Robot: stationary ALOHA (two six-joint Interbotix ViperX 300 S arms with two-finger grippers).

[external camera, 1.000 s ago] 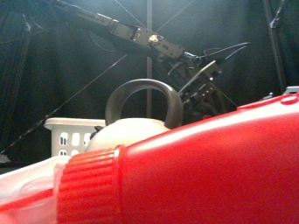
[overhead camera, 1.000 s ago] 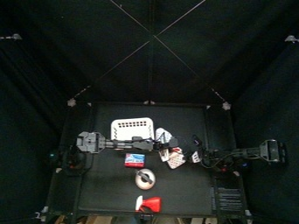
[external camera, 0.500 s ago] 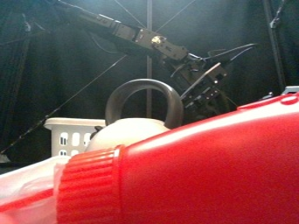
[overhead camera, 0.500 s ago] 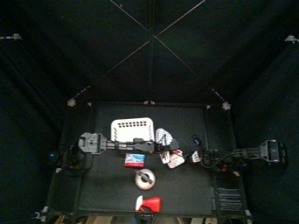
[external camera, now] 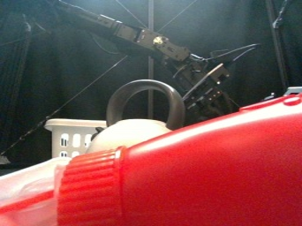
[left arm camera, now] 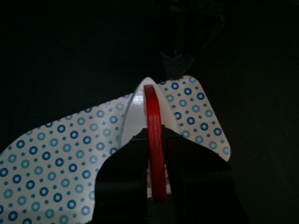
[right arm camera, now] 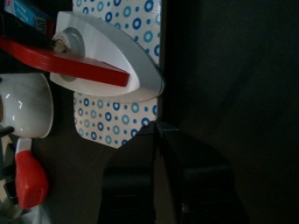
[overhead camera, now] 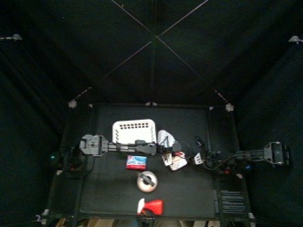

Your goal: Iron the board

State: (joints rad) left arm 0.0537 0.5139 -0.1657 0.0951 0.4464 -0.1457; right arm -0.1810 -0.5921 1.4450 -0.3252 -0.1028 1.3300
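the board (right arm camera: 117, 109) lies flat mid-counter (overhead camera: 106, 191), its long axis running straight away from the right fingers (right arm camera: 163, 131), which sit at its near corner. whether they are apart or pinching that edge i cannot tell. the iron (right arm camera: 111, 57) rests on the board, handle crosswise to that axis. the left fingers (left arm camera: 155, 179) seem clamped on the red handle, so strokes fall to the left arm.

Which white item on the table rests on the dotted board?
The white iron with the red handle; the slotted basket and the ring-handled white piece stand off the board.
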